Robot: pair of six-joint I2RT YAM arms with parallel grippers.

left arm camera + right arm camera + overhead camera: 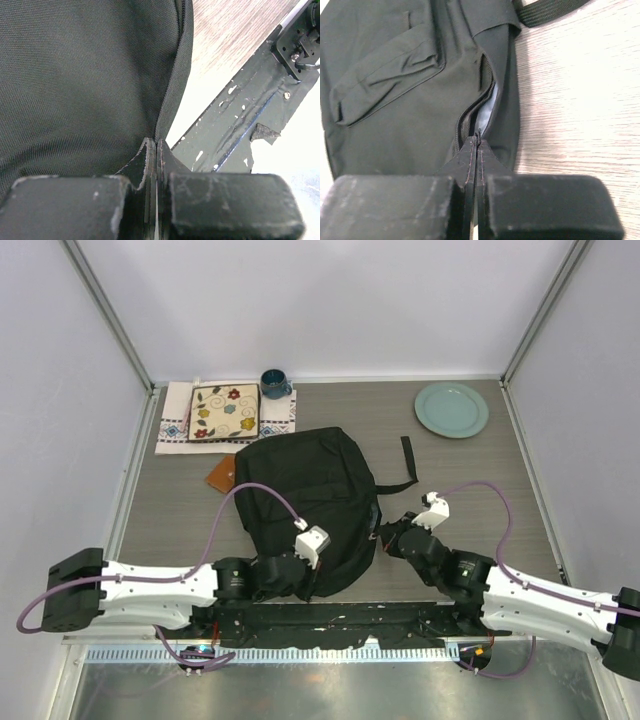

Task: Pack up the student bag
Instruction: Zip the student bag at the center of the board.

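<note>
- The bag (pixel 300 490) lay in the middle of the table (pixel 500 500). Its long axis ran from the table's far side to its near edge, with the rounder end nearest.
- A strap (pixel 408 458) trailed from its far right corner.
- The left gripper (pixel 156 142) was clamped tight at the bag's edge.
- The right gripper (pixel 478 137) was clamped tight at the partly open zip (pixel 470 112).
- The right gripper pinched fabric; whether the left one did could not be made out.
- The left arm hid the bag's near end from above.

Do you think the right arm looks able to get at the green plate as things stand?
Probably yes: bare table lies between the right gripper and the green plate, though it seems shut on the student bag.
</note>
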